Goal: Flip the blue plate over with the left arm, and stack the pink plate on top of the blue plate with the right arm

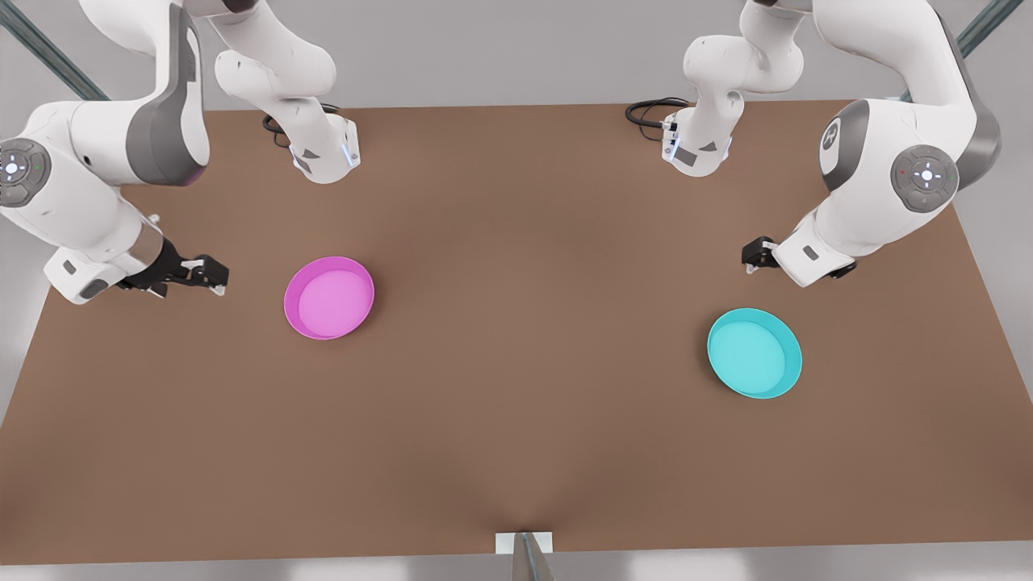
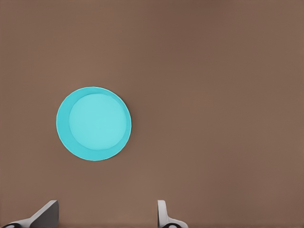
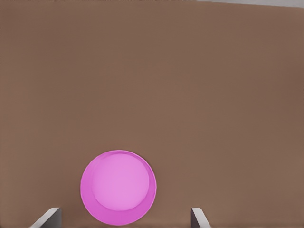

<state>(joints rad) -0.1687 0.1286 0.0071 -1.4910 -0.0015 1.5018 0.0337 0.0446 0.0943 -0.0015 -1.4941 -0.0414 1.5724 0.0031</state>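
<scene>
Turquoise blue plate (image 1: pixel 754 353) rim-up on brown table (image 1: pixel 516 420), front view's right; left gripper (image 1: pixel 757 257) above, just beside it, fingers (image 2: pixel 45 214) spread, empty. Pink plate (image 1: pixel 329 297) rim-up, well apart; right gripper (image 1: pixel 211 278) beside it, parted, empty.

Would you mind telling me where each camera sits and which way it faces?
Front view: high above the table, facing down; both arms, pink plate and blue plate show.
Left wrist view: on the left arm, looking down at the blue plate; left gripper open.
Right wrist view: looking down at the pink plate; right gripper open.
Each plate appears in two views.
</scene>
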